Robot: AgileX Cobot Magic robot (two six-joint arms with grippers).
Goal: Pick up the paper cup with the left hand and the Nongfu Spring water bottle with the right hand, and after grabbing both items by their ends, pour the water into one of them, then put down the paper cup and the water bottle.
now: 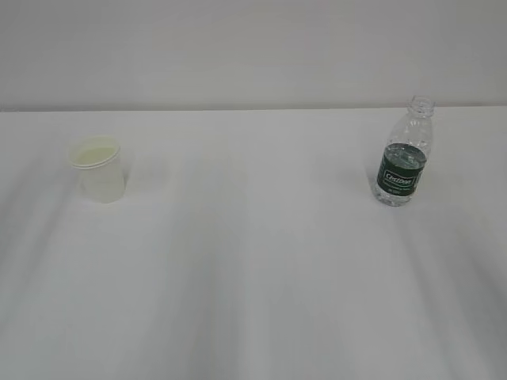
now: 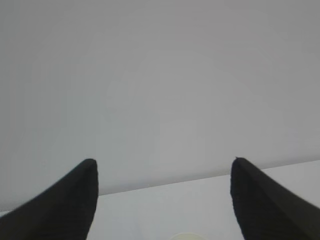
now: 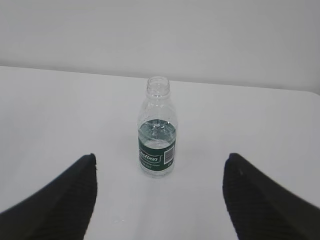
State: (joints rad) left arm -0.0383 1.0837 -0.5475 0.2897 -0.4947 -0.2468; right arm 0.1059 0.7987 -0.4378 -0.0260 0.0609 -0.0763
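Both pincers spread, empty: left pincer, right pincer. Risk: uncapped C'estbon water bottle, 12 o'clock of the right pincer, could tip and spill if nudged.

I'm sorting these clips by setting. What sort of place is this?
Probably a lab or test bench, not a lived-in room: a bare white table against a plain blank wall, holding only a paper cup and an uncapped water bottle.
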